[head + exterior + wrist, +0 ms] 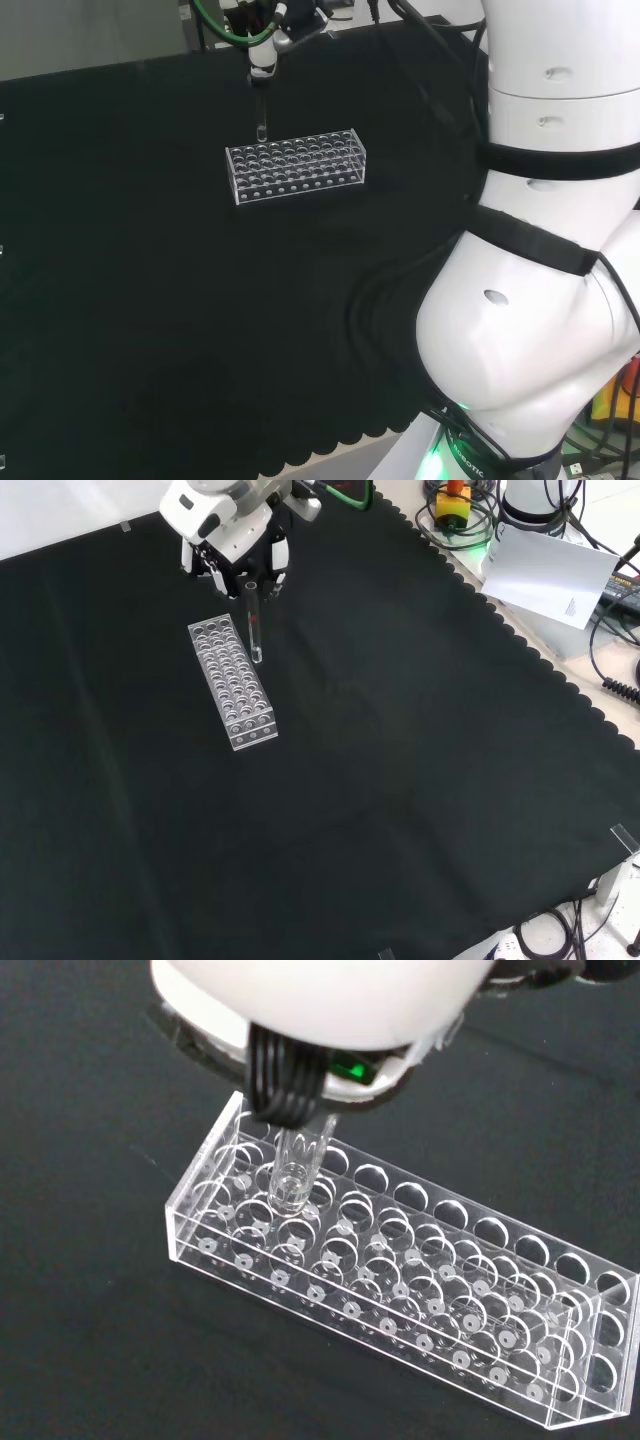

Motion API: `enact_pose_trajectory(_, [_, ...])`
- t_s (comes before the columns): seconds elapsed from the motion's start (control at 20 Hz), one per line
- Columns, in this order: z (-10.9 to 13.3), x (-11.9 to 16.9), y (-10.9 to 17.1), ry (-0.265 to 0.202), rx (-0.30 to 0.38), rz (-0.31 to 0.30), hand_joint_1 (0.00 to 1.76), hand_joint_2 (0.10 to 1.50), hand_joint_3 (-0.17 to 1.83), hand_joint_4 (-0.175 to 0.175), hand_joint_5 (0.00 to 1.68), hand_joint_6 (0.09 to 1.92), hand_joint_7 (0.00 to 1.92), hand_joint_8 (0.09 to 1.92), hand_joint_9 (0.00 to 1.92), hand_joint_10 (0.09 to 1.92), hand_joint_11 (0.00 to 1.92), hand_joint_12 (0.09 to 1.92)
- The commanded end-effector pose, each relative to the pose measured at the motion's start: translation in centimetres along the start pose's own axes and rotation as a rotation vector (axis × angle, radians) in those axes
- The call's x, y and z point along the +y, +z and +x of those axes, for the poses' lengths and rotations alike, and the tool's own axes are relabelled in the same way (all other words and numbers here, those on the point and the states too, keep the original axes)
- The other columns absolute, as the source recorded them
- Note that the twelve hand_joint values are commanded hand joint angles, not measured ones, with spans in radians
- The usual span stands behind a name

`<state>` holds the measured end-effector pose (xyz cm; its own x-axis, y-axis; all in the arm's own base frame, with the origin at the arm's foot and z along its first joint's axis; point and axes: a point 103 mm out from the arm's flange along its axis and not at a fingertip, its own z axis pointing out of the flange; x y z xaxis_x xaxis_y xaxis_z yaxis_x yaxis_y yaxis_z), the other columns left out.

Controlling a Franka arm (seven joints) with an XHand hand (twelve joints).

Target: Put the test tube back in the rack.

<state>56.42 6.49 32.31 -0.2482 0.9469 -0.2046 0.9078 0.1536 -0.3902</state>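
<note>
1. Hand state: the hand (232, 542) has its fingers closed around the upper end of the test tube (254, 630). In the front view the tube hangs upright below the fingers, with a small red mark partway down its length.

2. Tube location: in the front view the tube's lower end lies at about 4 o'clock from the far end of the rack (232, 684), just beside its long edge. In the head view the tube hangs at about 11 o'clock from the rack's centre. In the wrist view the rounded tip sits over a hole near one end of the rack; whether it has entered that hole cannot be told.

3. Rack: clear plastic, several rows of round holes, all apparently vacant, resting on the black cloth (400, 780).

4. Handling judgement: the tube is likely light, rigid, thin-walled and smooth. Expect it to slip if the grip relaxes and to crack under side load.

5. Grip point: retain the hold near the top, leaving the lower length free to enter a hole.

6. The rack is also probably light; a tip striking the hole rim off-centre could shift it.
</note>
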Motion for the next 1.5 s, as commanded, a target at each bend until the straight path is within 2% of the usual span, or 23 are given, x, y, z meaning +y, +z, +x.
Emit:
enact_pose_trajectory(0.05, [-0.1, 0.9, 0.7, 0.003, -0.007, 0.016, 1.23, 0.56, 0.74, -0.175, 1.42, 0.42, 1.83, 0.35, 1.66, 0.37, 0.91, 1.16])
enact_pose_trajectory(0.2, [0.2, 1.3, 0.5, 0.005, -0.012, 0.022, 1.23, 0.56, 0.74, -0.175, 1.42, 0.42, 1.83, 0.35, 1.66, 0.37, 0.91, 1.16])
enact_pose_trajectory(1.1, [-0.6, 4.2, 3.5, -0.011, -0.016, 0.069, 1.23, 0.56, 0.75, -0.175, 1.42, 0.43, 1.83, 0.35, 1.67, 0.37, 0.91, 1.16])
enact_pose_trajectory(1.5, [-0.3, 4.8, 3.6, -0.014, -0.016, 0.087, 1.23, 0.56, 0.75, -0.175, 1.42, 0.43, 1.83, 0.35, 1.67, 0.37, 0.91, 1.16])
